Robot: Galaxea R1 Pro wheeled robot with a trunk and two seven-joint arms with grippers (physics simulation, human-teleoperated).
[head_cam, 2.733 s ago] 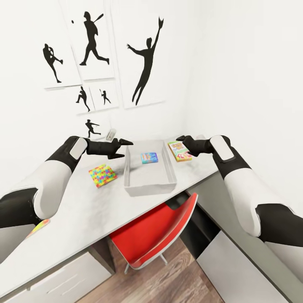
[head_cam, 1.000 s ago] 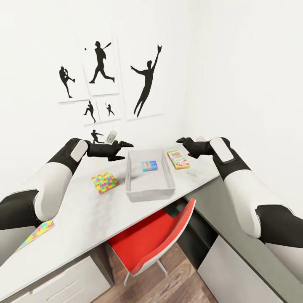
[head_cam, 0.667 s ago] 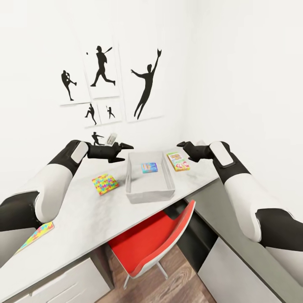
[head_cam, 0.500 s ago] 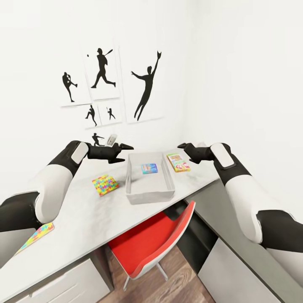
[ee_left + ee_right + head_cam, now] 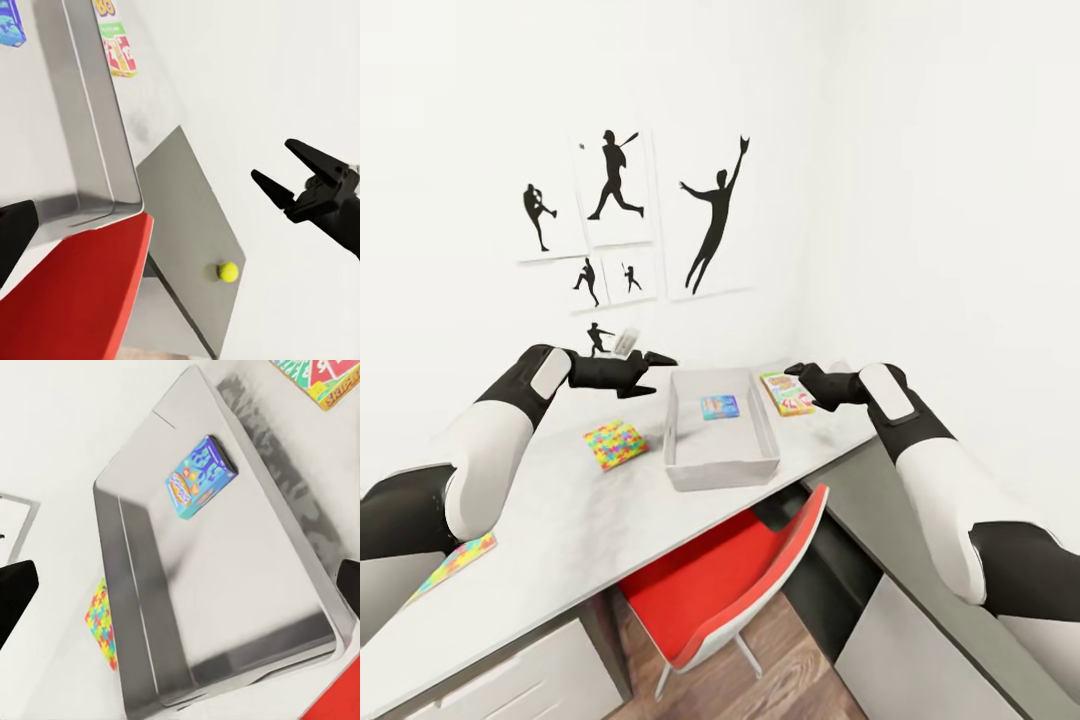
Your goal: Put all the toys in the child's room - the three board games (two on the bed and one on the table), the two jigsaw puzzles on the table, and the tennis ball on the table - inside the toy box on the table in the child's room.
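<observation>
a: are the grippers carrying anything?
b: no, left gripper (image 5: 656,357) and right gripper (image 5: 300,174) are hovering spread, empty.
a: the games?
b: blue board game (image 5: 720,407) is lying in the toy box (image 5: 720,470); skip-bo game (image 5: 786,393) is sitting beside it.

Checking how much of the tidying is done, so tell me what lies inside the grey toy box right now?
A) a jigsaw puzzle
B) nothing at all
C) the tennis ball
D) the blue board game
D: the blue board game lies flat on the floor of the toy box, while the nearer jigsaw puzzle and the orange-green board game rest on the table to either side.
</observation>
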